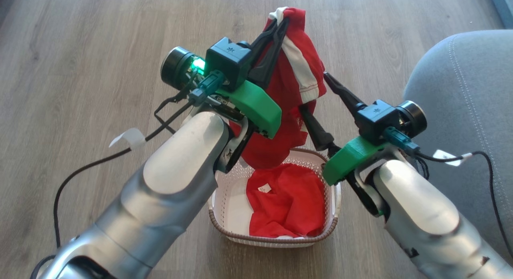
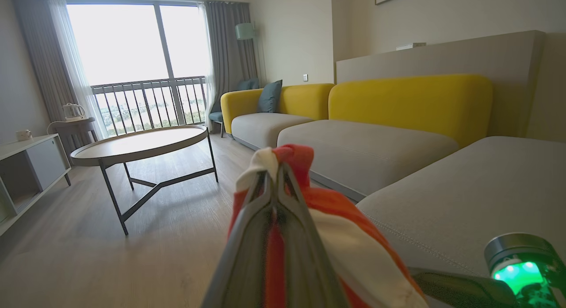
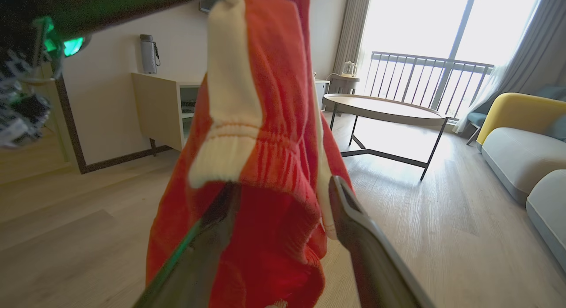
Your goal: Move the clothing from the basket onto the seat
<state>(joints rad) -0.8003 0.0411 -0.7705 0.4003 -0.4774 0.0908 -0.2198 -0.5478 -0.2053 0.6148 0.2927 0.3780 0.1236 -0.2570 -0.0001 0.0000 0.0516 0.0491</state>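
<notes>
On the left gripper, jaws pinched tight on the bunched white trim at the top of a red garment, holding it up so that it hangs straight down, a white stripe running along one side. In the left wrist view, red and white cloth squeezed between the two closed fingers and spilling out past their tips.

On the right gripper, jaws spread wide, one finger on either side of the hanging garment's lower part. In the right wrist view, cloth draped between the two parted fingers and lying against the left one.

Below, a white basket with a brown rim, standing on the wooden floor. Inside it, another red piece, crumpled, filling most of it, a small white tag on top. Lower end of the hanging garment over the basket's far rim; contact there not clear.

Grey seat to the right of the basket, just beside the right arm. Farther off, a round table before a bright window.
</notes>
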